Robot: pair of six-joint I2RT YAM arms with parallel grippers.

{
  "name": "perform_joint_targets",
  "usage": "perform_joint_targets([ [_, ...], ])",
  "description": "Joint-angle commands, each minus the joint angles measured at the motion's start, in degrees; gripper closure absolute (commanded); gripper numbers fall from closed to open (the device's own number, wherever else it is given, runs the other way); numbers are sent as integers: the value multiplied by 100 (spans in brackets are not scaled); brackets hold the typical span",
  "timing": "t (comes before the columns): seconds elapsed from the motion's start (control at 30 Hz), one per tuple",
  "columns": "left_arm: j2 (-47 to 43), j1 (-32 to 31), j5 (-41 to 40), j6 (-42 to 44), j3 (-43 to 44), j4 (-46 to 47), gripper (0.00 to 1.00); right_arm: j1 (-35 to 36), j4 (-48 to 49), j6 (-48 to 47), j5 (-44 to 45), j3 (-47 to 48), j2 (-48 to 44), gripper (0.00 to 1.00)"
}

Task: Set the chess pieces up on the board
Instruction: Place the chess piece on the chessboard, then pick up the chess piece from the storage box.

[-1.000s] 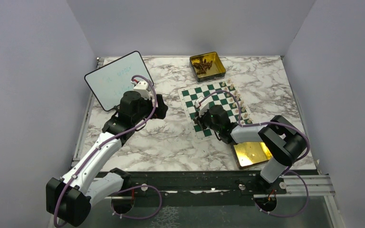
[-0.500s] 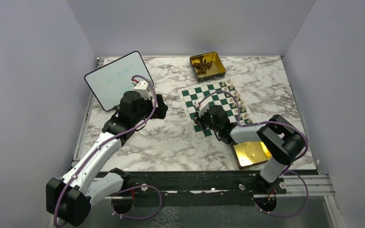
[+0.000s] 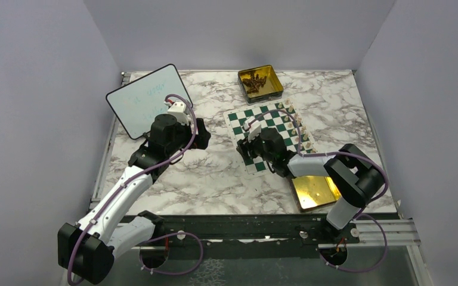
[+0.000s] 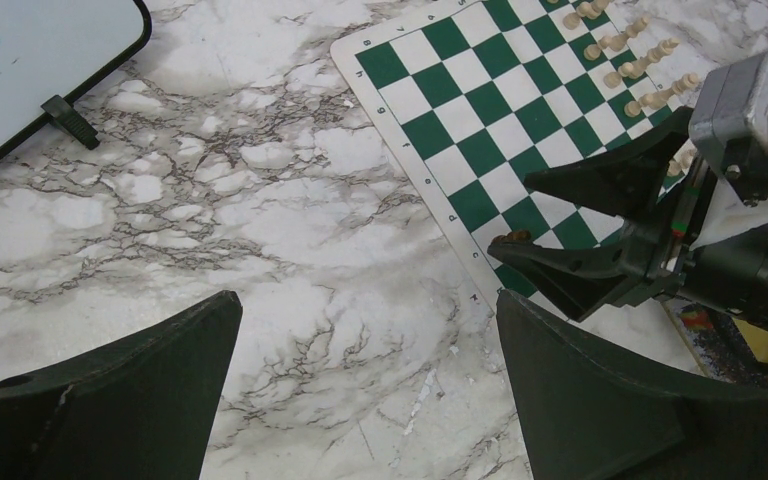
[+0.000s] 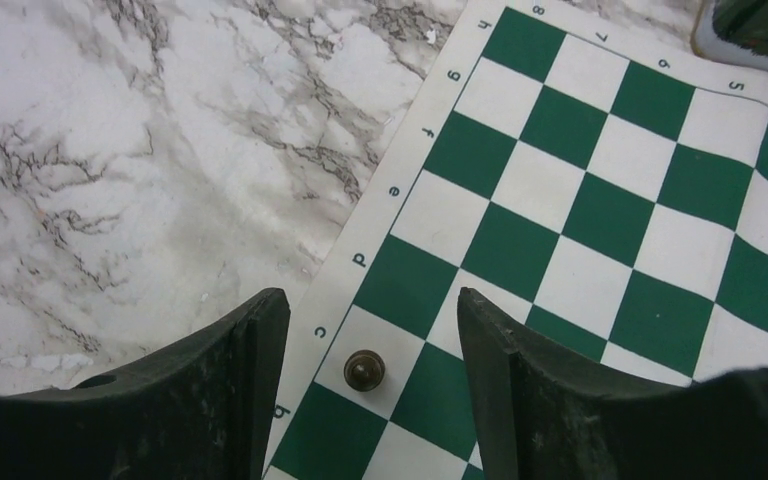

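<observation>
We find the jaws of the right gripper (image 5: 370,315) spread wide and holding nothing. Between them, touching neither, a small dark brown chess piece (image 5: 364,370) stands upright on the flat green-and-white checkered board (image 5: 560,150), on the white edge square beside the border letter c. It is the only dark piece we can make out on the board; the squares around it are bare.

Along the opposite edge of the board the cream-white chess pieces (image 4: 625,60) stand in two rows. We judge that side to be largely set, though the right arm hides part of it and we cannot count them.

Beyond the board's far edge an open gold metal tin (image 3: 279,83) holds a heap of dark brown pieces (image 3: 253,82); we take these for nearly the whole dark side, yet to be placed. At the board's near corner, by the right arm, lies a second gold tin (image 3: 316,192), in which we can make out no pieces.

Off the lettered edge, the left gripper (image 4: 365,310) hangs over the white-and-grey marble table (image 4: 260,200), its jaws wide apart and empty.

By our reckoning the task is about half done; the dark ranks remain.
</observation>
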Motion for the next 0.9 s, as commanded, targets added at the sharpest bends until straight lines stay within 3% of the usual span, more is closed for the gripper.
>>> perform_joint_targets([
  [0.0,-144,-18,-53,41,-29,-56,1,45,-474,423,451,410,-363,32],
  [0.2,-133,-18,1,24,-25,-56,1,-47,-2061,868,977,1554,-472,31],
  [0.4,-138,-18,20,23,-14,-50,1,-492,-3073,978,907,2596,-229,35],
  [0.67,-95,-18,60,23,-14,-37,1,-1502,-3927,870,547,4293,805,46],
  [0.87,-98,-18,57,38,-24,-39,1,-1837,-4322,320,715,5862,2058,53],
])
